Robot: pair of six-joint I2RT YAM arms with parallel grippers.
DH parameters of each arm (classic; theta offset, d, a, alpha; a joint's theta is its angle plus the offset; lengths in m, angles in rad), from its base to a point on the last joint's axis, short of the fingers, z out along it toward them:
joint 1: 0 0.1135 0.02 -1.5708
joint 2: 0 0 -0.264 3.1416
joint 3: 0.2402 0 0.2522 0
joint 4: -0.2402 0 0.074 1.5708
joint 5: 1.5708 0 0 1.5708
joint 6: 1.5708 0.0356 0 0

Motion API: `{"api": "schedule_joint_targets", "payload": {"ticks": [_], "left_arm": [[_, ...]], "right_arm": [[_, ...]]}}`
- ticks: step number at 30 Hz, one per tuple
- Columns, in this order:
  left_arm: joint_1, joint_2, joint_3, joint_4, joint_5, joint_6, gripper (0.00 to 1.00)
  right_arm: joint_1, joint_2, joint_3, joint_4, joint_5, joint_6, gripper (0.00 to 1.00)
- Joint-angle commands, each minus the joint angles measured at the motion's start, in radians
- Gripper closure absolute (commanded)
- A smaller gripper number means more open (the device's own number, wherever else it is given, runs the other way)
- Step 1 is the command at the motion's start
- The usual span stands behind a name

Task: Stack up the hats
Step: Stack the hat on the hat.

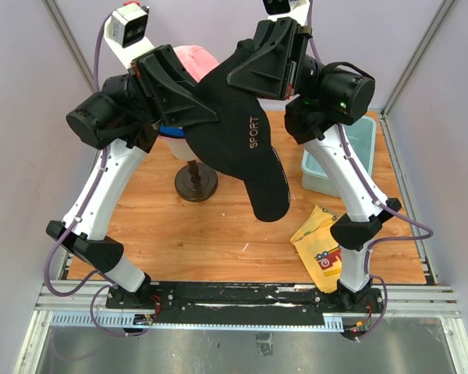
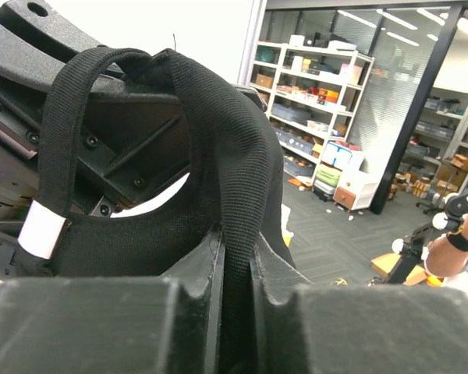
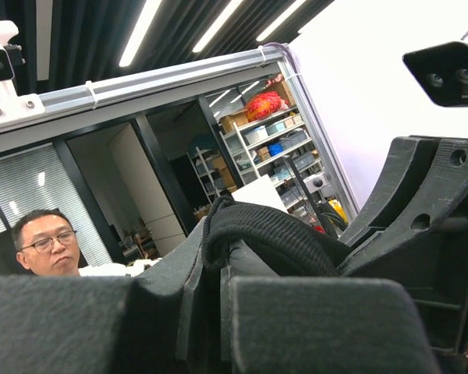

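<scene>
Two hats could be counted from above: one black fabric baseball cap lettered "SPORT" (image 1: 248, 140) and one pink fabric cap (image 1: 196, 59), besides one sliver of a bright blue strip (image 1: 170, 130). One cream mannequin head (image 1: 175, 146) on one dark round stand (image 1: 196, 184), one teal plastic bin (image 1: 342, 160) and one yellow cloth with red print (image 1: 320, 243) were also seen on the wooden tabletop (image 1: 218, 234). The pink cap was mostly covered by the black cap and the arms. The blue strip was nearly all hidden under the left arm, and the pink cap sat on the head. The bin was partly cut off by the right arm. Both arms were raised and bent inward. The black cap was held aloft between them, above the stand, with its brim hanging toward the near edge. The left tool (image 2: 235, 304) was clenched on a fold of the black fabric, and the right tool (image 3: 216, 312) was clamped on the cap's band.
</scene>
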State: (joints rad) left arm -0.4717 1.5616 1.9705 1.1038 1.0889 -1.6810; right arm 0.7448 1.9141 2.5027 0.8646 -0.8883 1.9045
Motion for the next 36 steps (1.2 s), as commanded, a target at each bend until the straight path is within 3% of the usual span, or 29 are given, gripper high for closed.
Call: {"api": "schedule_joint_targets", "payload": {"ticks": [1, 5, 9, 14, 19, 23, 28, 36], "left_arm": [[-0.015, 0.002, 0.046, 0.000, 0.025, 0.027, 1.00], [-0.013, -0.021, 0.075, -0.242, -0.022, 0.235, 1.00], [0.024, -0.064, 0.126, -0.545, -0.176, 0.449, 0.99], [0.079, -0.127, 0.133, -0.773, -0.442, 0.540, 0.99], [0.079, -0.171, 0.126, -0.915, -0.675, 0.572, 1.00], [0.079, -0.214, 0.091, -0.975, -0.842, 0.558, 0.99], [0.079, -0.214, 0.100, -1.011, -0.944, 0.515, 1.00], [0.077, -0.218, 0.112, -1.087, -1.029, 0.498, 0.99]], "right_arm": [[-0.036, 0.005, 0.017, 0.055, 0.040, 0.038, 1.00], [-0.086, -0.031, -0.042, 0.065, 0.033, 0.041, 0.98], [-0.179, -0.147, -0.223, 0.033, -0.002, -0.032, 0.70], [-0.335, -0.288, -0.432, 0.009, -0.009, -0.116, 0.51], [-0.443, -0.362, -0.527, -0.033, -0.027, -0.205, 0.45], [-0.483, -0.474, -0.628, -0.215, -0.025, -0.439, 0.41], [-0.498, -0.565, -0.708, -0.369, 0.011, -0.678, 0.37], [-0.496, -0.607, -0.808, -0.271, 0.033, -0.672, 0.36]]}}
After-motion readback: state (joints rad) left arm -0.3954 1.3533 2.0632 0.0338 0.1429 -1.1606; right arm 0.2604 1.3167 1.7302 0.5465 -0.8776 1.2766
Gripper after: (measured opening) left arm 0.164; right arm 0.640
